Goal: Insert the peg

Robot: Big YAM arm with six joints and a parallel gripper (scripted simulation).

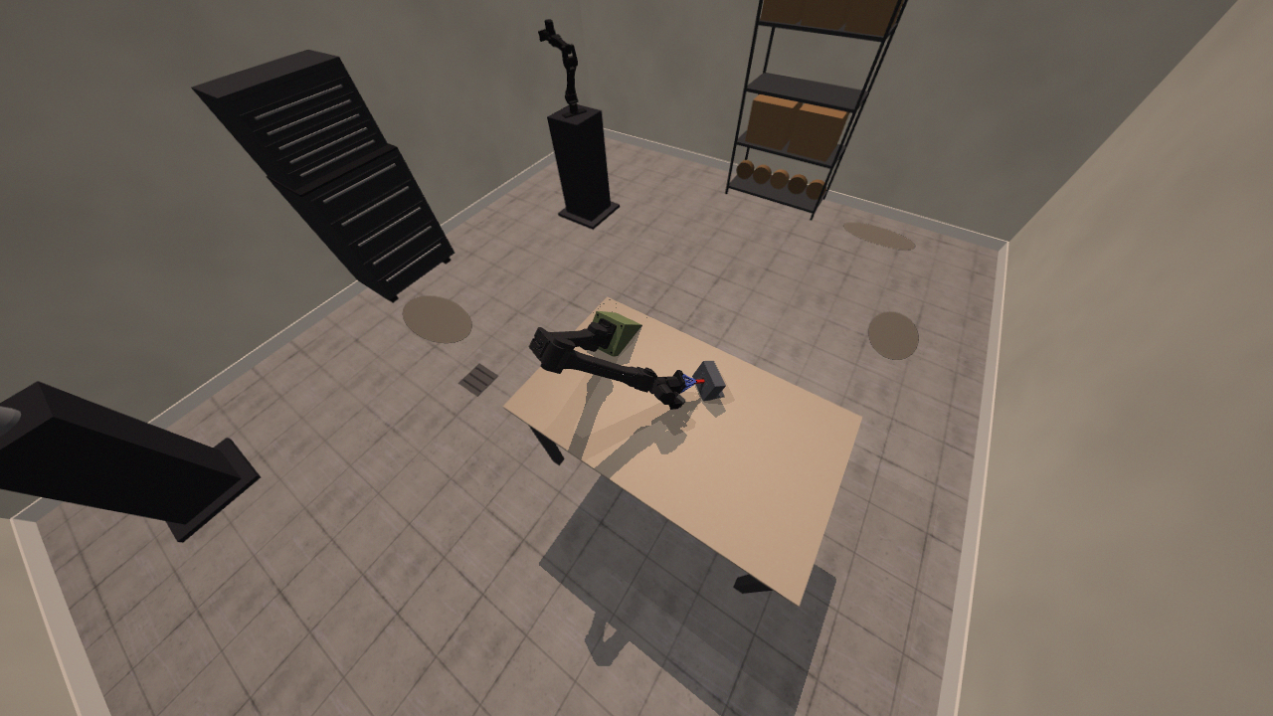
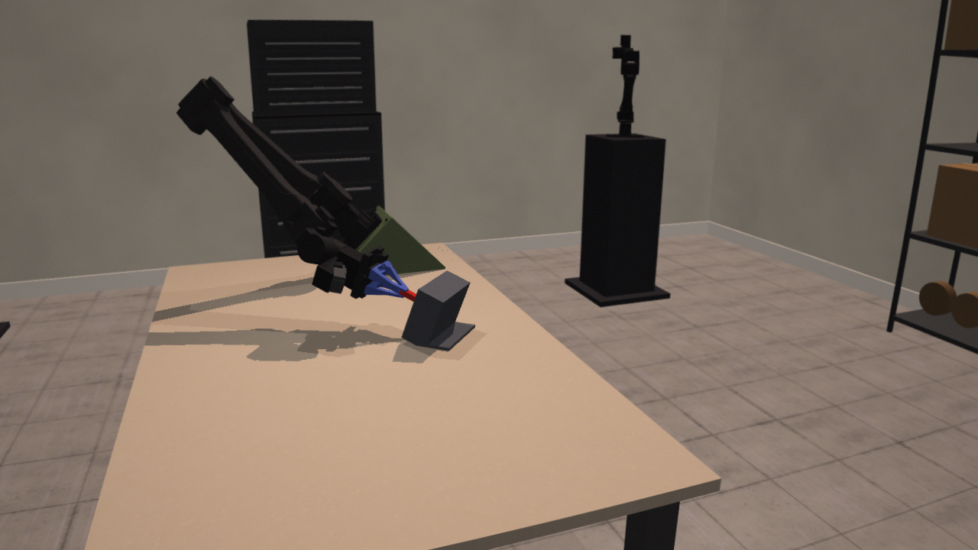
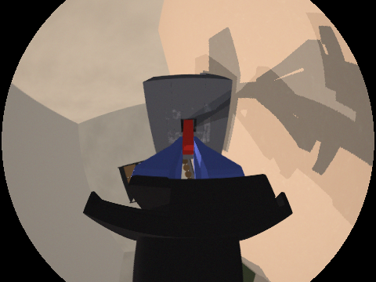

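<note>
Wrist view: blue fingers grasping short red peg; tip entering sloped grey panel hole; keep pushing along peg axis, grip clenched.

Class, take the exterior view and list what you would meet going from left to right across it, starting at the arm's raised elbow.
Arm's raised elbow → tool shut on the red peg → grey sloped panel → black pedestal with a small arm on top → shelf rack at the right edge.
</note>
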